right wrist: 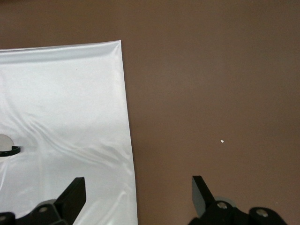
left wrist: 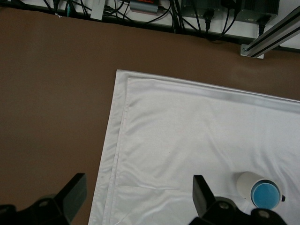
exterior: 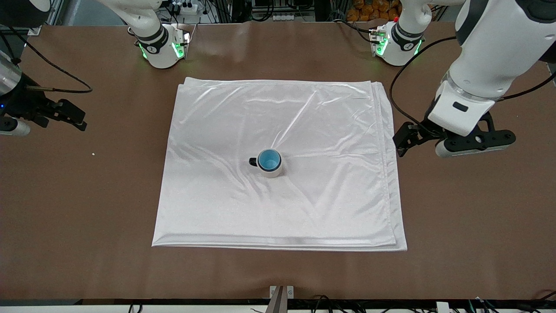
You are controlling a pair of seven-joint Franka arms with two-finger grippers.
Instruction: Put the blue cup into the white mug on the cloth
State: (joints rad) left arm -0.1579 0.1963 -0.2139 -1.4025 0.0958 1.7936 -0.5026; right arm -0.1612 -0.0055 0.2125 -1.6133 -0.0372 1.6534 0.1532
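Note:
The white cloth [exterior: 304, 121] lies spread in the middle of the brown table. Near its centre stands the white mug [exterior: 273, 173] with its black handle [exterior: 253, 161], and the blue cup [exterior: 269, 159] sits inside it, upright. My left gripper [exterior: 400, 141] hangs open and holds nothing over the cloth's edge at the left arm's end; its wrist view shows the cloth [left wrist: 187, 131], the mug [left wrist: 244, 182] and the blue cup [left wrist: 265, 195]. My right gripper [exterior: 78, 117] is open over the table at the right arm's end, holding nothing. The cloth's edge [right wrist: 126, 117] shows between its fingers.
The arm bases [exterior: 163, 48] [exterior: 397, 43] stand along the table's edge farthest from the front camera. A black cable [exterior: 399, 82] loops near the left arm. A tiny white speck [exterior: 93, 153] lies on the bare table toward the right arm's end.

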